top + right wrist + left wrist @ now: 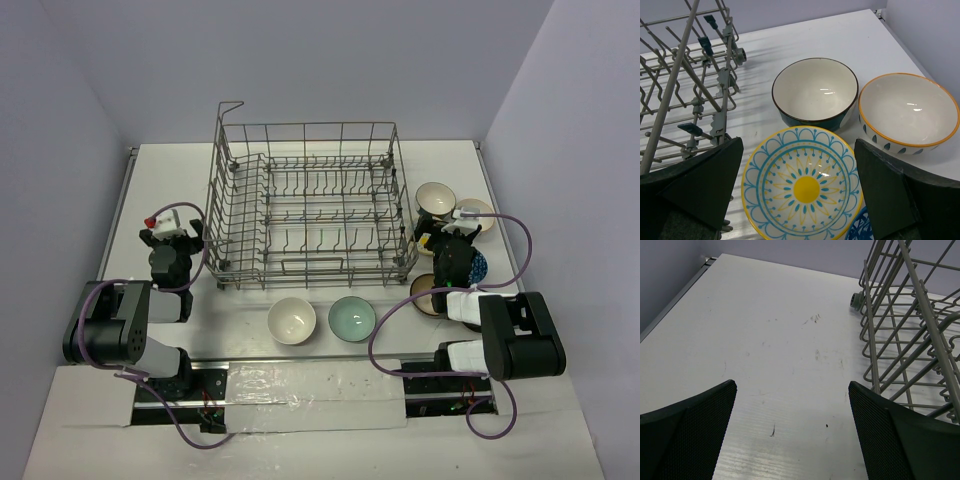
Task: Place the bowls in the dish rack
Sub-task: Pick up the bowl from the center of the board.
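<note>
The worktop [170, 170] was a flat white board, lightly scuffed, enclosed on three sides by plain pale-lilac walls [300, 60].

One dish rack [228, 190], grey wire with grid sides and upright tines, stood at the centre of the far half.

Seven bowls were counted, all on the worktop outside the rack:
- Two stood side by side near the rack's front edge: a cream bowl [292, 320] and a pale green bowl [352, 319].
- Five were clustered just beside the rack's right end: a dark-rimmed bowl [815, 92], an orange-rimmed bowl [907, 110], a yellow-and-blue patterned bowl [802, 187], a blue bowl [478, 265] and a tan bowl [425, 296]. The right arm partly hid the last two.

The left pincer [791, 385] was spread wide above bare worktop, beside the rack's left end, pinching nothing. The right pincer [798, 145] was spread wide above the patterned bowl, pinching nothing.
</note>
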